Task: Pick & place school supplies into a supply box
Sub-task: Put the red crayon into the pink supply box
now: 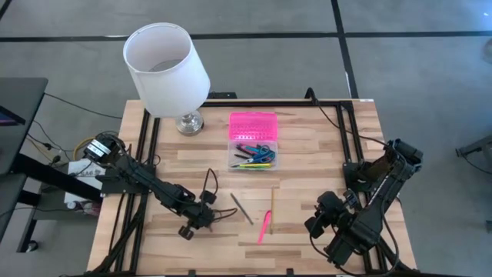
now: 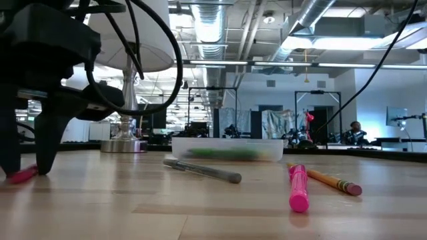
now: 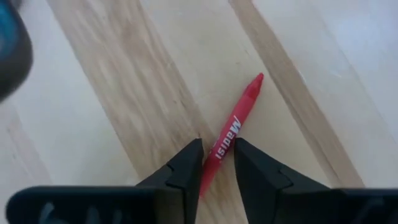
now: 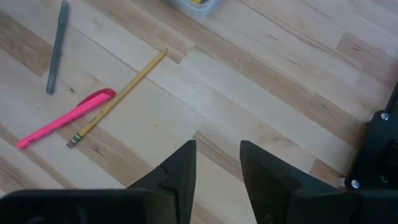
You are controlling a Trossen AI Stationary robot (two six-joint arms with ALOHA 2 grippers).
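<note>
Supply box (image 1: pixel 252 151): clear base holding several pens and blue-handled scissors (image 1: pixel 263 150), pink lid (image 1: pixel 252 126) lying open against its far side; upper centre of the high view, on the wooden table (image 1: pixel 307 138). Loose supplies, lower centre of that view: grey pen (image 1: pixel 242 208), yellow pencil (image 1: pixel 271 208), pink highlighter (image 1: pixel 264 227), the last two nearly touching, the pen just left of them. Red pen (image 3: pixel 231 135): printed barrel, flat on the table at lower left of the high view, under the left gripper; only its end shows in the low view, far left. Left gripper (image 3: pixel 217 158): lowered to the tabletop, fingers (image 3: pixel 186 168) either side of the red pen with slim gaps, not seen pinching it. Right gripper (image 4: pixel 217 163): lower right of the high view, above bare wood, fingers spread, holding nothing. White lamp (image 1: pixel 167 71): upper left, just left of the box.
</note>
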